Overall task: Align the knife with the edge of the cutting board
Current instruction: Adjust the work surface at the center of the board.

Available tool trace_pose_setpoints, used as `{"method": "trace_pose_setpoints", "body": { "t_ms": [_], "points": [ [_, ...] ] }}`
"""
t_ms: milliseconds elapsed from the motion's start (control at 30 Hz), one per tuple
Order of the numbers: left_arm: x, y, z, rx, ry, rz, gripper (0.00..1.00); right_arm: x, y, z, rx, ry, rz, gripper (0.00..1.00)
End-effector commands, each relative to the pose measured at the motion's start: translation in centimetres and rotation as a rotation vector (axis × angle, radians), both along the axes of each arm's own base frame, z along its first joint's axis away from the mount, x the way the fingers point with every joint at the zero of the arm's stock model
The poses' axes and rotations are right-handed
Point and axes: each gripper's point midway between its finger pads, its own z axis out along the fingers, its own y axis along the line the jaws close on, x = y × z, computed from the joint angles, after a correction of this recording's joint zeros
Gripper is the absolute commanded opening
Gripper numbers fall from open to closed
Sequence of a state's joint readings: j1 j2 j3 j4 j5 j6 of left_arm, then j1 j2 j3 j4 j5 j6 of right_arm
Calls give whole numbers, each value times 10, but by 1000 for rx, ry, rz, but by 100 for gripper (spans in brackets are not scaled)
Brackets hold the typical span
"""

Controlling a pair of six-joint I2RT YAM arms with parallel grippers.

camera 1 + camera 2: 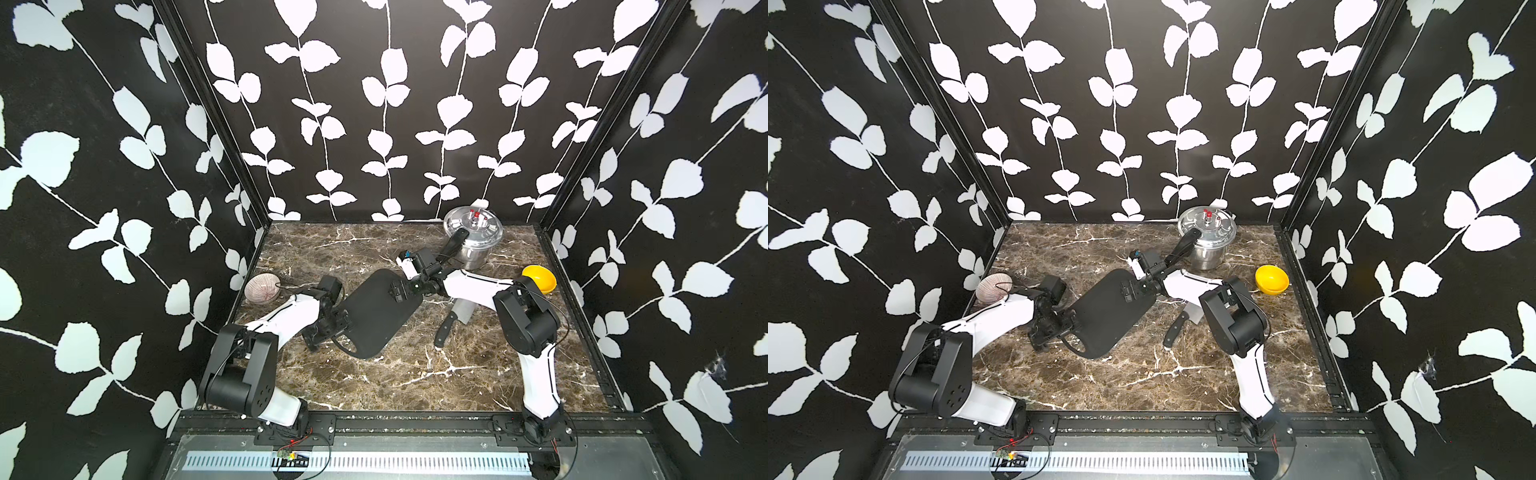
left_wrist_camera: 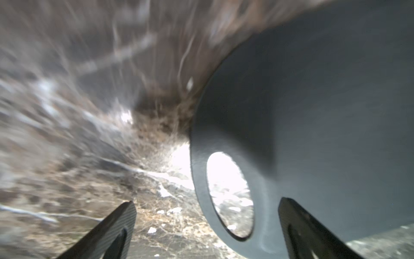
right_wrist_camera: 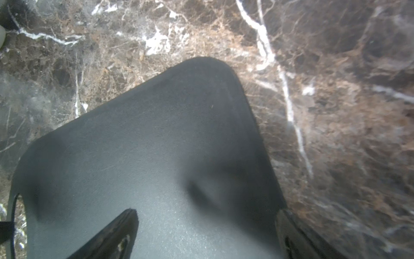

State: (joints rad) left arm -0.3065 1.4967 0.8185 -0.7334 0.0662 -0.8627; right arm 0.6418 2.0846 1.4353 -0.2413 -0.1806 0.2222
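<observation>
Left pincer [image 2: 207,201] gapes at the cutting board [image 2: 313,112] — steel pot [image 1: 478,245] sits lidded.

Bright, even overhead light in both top views; faint shadows on marble tabletop [image 1: 415,374]; glints on steel pot [image 1: 488,230] lid; bowed lines toward edges. In left wrist view, streaky blur across marble, blown-out glare through cutting board [image 2: 313,112] hole. In right wrist view, soft haze, dim shadow smudge on board.
</observation>
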Motion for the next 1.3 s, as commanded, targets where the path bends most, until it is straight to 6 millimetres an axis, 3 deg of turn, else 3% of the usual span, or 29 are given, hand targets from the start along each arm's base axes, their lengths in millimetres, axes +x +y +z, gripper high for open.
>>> {"method": "trace_pose_setpoints", "body": {
  "t_ms": [0, 133, 333, 567, 733, 900, 1267],
  "points": [
    [8, -19, -5, -63, -12, 21, 98, 1, 2, -7, 14, 17, -2, 98],
    [13, -27, -11, -66, 6, 13, 98, 2, -9, -15, -14, 19, -20, 98],
    [9, -24, -17, -52, 20, 20, 98, 12, -27, -19, -40, 1, -59, 98],
    [8, -23, -19, -48, 20, 24, 98, 14, -23, -22, -22, 14, -25, 98],
    [20, -25, -15, -40, -2, 13, 98, -18, -7, -31, 83, 102, 25, 97],
    [37, -25, -12, -24, -24, -2, 98, -58, -2, -43, 52, 143, 76, 96],
    [71, -9, -14, 20, -53, -39, 98, -106, -3, -37, 2, 135, 112, 97]
  ]
}}
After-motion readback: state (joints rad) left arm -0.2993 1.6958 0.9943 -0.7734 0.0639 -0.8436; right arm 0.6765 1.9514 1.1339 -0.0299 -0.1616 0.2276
